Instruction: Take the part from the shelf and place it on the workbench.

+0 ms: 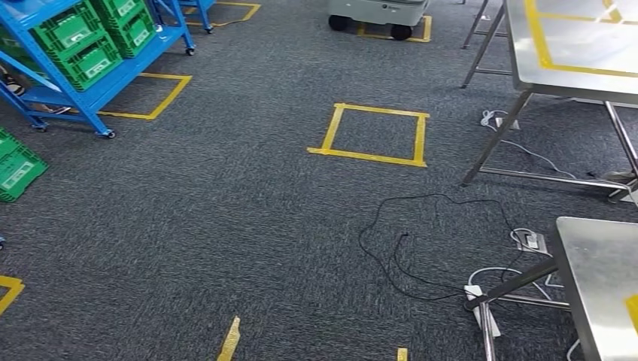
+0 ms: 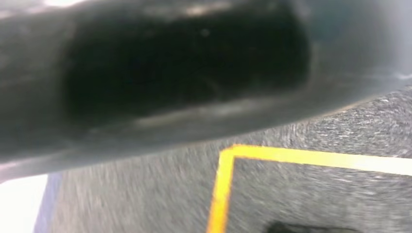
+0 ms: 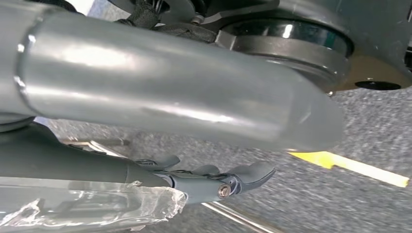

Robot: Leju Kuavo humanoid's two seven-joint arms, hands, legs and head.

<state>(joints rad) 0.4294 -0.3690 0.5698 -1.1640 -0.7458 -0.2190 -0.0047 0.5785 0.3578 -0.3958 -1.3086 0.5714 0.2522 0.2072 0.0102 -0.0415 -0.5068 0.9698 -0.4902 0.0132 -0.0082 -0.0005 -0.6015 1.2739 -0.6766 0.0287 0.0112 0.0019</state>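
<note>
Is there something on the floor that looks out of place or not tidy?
Yes. A loose black cable lies in loops on the carpet beside the steel table, running toward the white power strips at its legs. It looks like a trip hazard.

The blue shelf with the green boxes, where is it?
In the head view, the blue shelf stands at the far left on the grey carpet, beside a yellow tape outline on the floor.

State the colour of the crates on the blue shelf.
Green crates with white labels on the blue shelf, clearest in the head view.
</note>
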